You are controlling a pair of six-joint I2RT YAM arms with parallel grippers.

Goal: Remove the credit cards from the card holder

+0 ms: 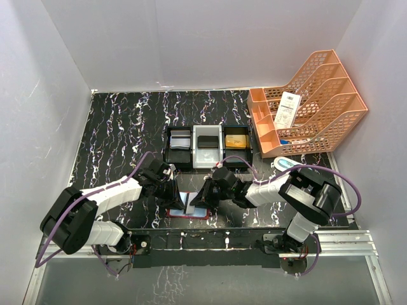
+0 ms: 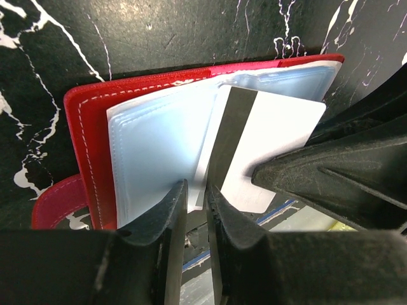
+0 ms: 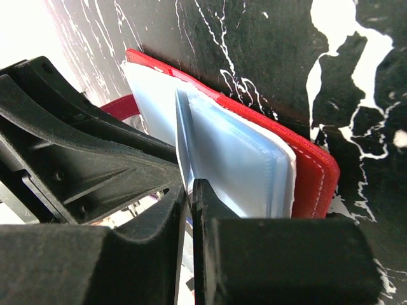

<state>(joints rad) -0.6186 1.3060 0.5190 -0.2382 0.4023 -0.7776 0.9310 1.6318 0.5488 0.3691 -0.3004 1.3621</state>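
The dark-red card holder (image 1: 188, 216) (image 2: 86, 146) (image 3: 318, 171) lies open on the table near the front edge, its clear sleeves fanned up. A credit card (image 2: 273, 133) (image 3: 180, 127), white-backed with a black stripe, stands up out of the sleeves. My left gripper (image 1: 175, 194) (image 2: 197, 190) is slightly open at the card's lower edge. From the other side, my right gripper (image 1: 202, 198) (image 3: 189, 187) is pinched on the same thin sheet. One of its fingers (image 2: 305, 171) lies against the card's face. The two grippers almost touch.
A black-and-white three-compartment tray (image 1: 197, 135) sits behind the wallet, with flat cards in it, one of them orange-gold (image 1: 236, 140). An orange mesh file rack (image 1: 311, 101) stands at the back right. A small white object (image 1: 284, 164) lies beside the right arm. White walls enclose the table.
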